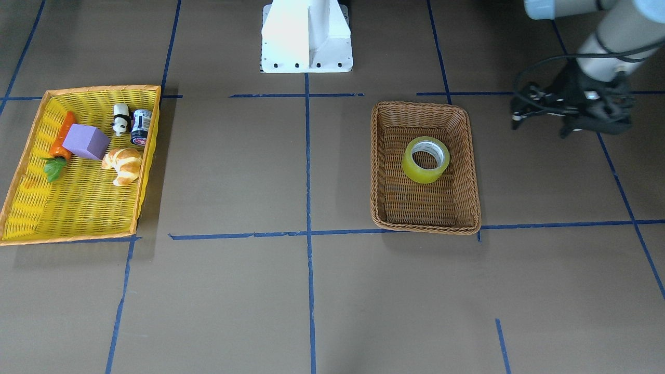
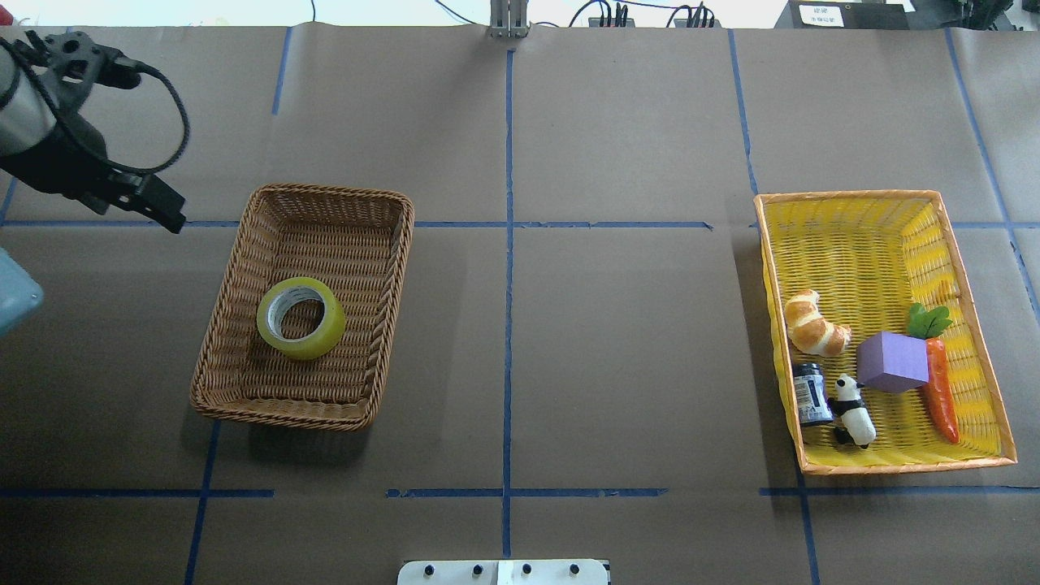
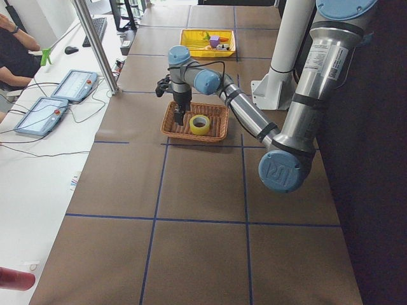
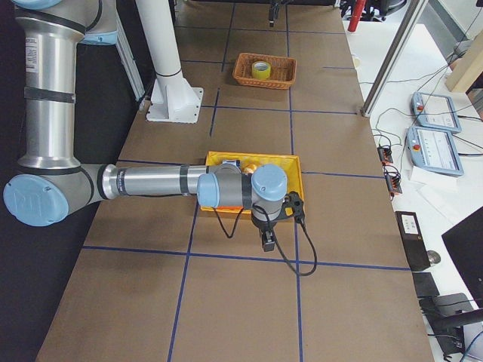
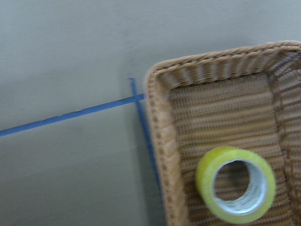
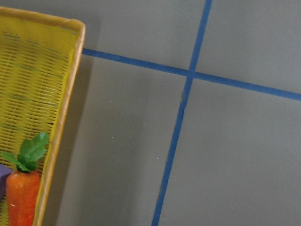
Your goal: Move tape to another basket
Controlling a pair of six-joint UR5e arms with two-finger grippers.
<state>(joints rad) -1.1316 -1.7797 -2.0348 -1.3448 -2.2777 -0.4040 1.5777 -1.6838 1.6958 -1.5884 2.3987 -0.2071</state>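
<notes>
The yellow tape roll (image 1: 417,173) lies flat inside the brown wicker basket (image 1: 426,227). It also shows in the overhead view (image 2: 305,347) in that basket (image 2: 276,410), and in the left wrist view (image 5: 203,188). My left gripper (image 2: 136,211) hangs above the table beside the basket's outer far corner, apart from it, and looks open and empty; the front view shows it too (image 1: 540,127). My right gripper (image 4: 266,241) shows only in the exterior right view, beside the yellow basket, and I cannot tell whether it is open or shut.
A bright yellow basket (image 2: 861,244) with an orange rim stands on my right side. It holds a croissant (image 2: 812,325), a purple block (image 2: 892,362), a carrot (image 2: 942,398), a panda figure (image 2: 853,410) and a small can (image 2: 810,394). Blue tape lines cross the brown table.
</notes>
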